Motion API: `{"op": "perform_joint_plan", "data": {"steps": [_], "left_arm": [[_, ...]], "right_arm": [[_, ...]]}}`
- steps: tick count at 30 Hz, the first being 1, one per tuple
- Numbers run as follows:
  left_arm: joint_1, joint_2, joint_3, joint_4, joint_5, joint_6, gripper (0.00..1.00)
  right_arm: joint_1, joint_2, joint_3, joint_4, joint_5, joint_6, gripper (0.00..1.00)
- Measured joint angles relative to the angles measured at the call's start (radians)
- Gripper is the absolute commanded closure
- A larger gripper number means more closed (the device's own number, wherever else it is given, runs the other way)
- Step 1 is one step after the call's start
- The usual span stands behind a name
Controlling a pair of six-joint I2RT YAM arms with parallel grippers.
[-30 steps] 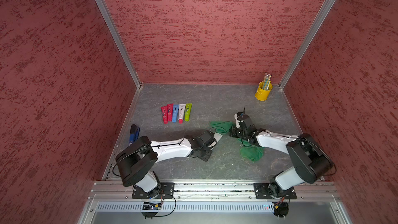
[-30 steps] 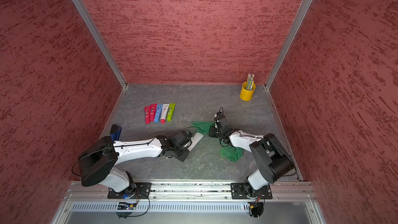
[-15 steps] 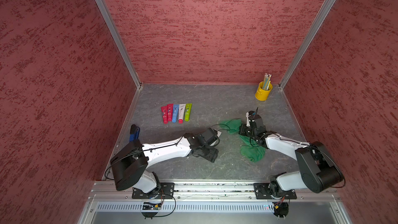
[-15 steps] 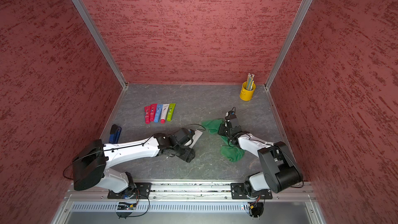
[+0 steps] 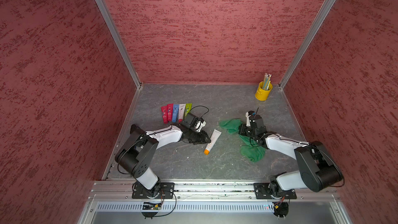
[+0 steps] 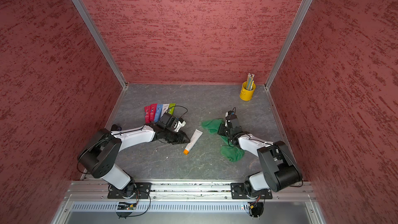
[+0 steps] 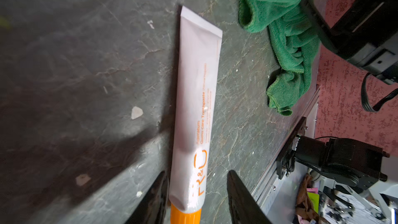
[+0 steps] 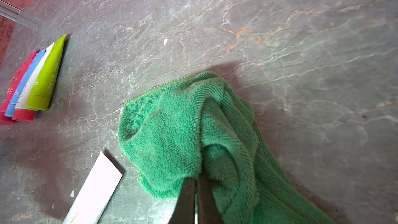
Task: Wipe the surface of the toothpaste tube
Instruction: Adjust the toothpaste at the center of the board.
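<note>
Danger on the left first: left claw [image 7: 196,172] with jaws apart, astride the toothpaste tube [image 7: 196,95] close to the orange cap [image 7: 186,215], one finger just beside the tube wall, the other a little away. With a closing off-centre like this, risk of pushing the tube sideways over the table [image 5: 172,164], or of pressing paste toward the cap. With a hold so near one end, risk also of the crimped end swinging under the wiping. Further right: green cloth [image 8: 176,130] bunched and clamped between the closed fingers of the right claw [image 8: 196,182], a long loose tail behind on the table. With this tail dragged along, risk of knocking the tube out of line, or of wiping with one fold only.

Position now: tube [image 5: 212,142] [image 6: 193,142] flat on the table between the two arms, in both top views. Cap end between the jaws of the left claw, not yet held. Crimped end just beside the cloth, apart from it; right claw near, beyond that end.
</note>
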Motion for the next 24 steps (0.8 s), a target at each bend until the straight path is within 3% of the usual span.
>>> {"op": "perform_joint_plan", "data": {"steps": [7, 16, 24], "left_arm": [[0.000, 0.042, 0.000, 0.020, 0.065, 0.005, 0.60], [-0.014, 0.078, 0.014, -0.011, 0.017, 0.023, 0.69], [-0.058, 0.098, 0.080, -0.055, -0.042, 0.036, 0.93]], "right_arm": [[-0.001, 0.019, 0.000, 0.016, -0.022, -0.006, 1.00], [-0.002, 0.027, -0.002, 0.028, -0.039, -0.006, 1.00], [-0.002, 0.027, -0.008, 0.038, -0.054, -0.006, 1.00]]}}
